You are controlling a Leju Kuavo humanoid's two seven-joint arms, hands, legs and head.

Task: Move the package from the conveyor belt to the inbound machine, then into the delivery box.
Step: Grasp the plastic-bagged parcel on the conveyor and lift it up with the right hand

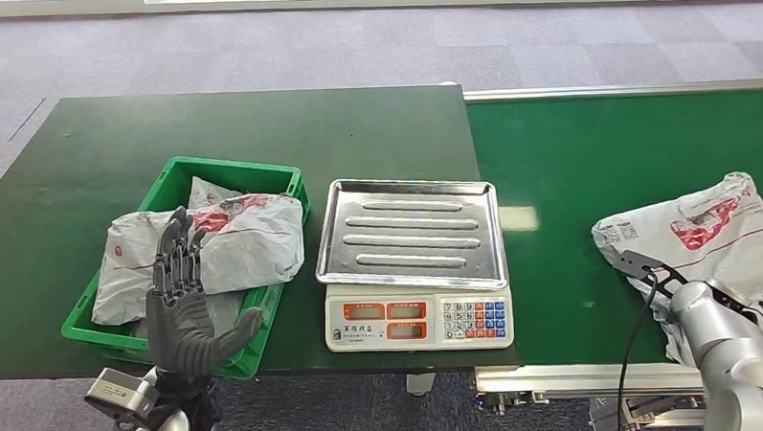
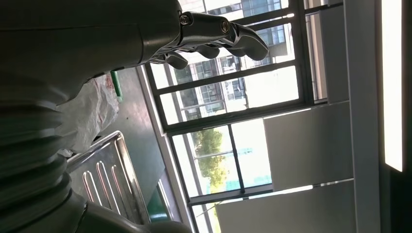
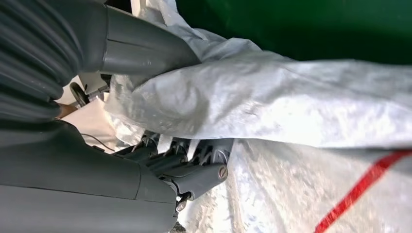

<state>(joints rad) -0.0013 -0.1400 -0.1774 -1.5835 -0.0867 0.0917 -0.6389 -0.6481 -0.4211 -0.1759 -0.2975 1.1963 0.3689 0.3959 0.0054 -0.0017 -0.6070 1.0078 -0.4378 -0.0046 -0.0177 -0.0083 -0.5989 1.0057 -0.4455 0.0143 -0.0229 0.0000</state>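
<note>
Grey plastic mailer, the package [image 1: 704, 228], lies crumpled on the green conveyor belt [image 1: 567, 161] at the right side of the scene. The robot's right hand [image 3: 160, 111] is on its near edge: in the right wrist view the thumb lies over a fold of the plastic and the fingers [image 3: 194, 177] sit under it, so it appears to be grasping the bag's loose skin. The left hand [image 1: 180, 318] is raised over the bench [image 1: 98, 149], released, fingers apart, holding nothing. Between the two hands stands the scale [image 1: 413, 262] with its bare steel tray, apparently the inbound machine. Left of it, a green delivery box [image 1: 180, 175] already holds another mailer [image 1: 221, 245], which overhangs the rim.

The risk, as I judge it, is the thin grip: the film could slide out or stretch during the lift, letting the bag sag, drag across the belt edge or drop short of the tray.
</note>
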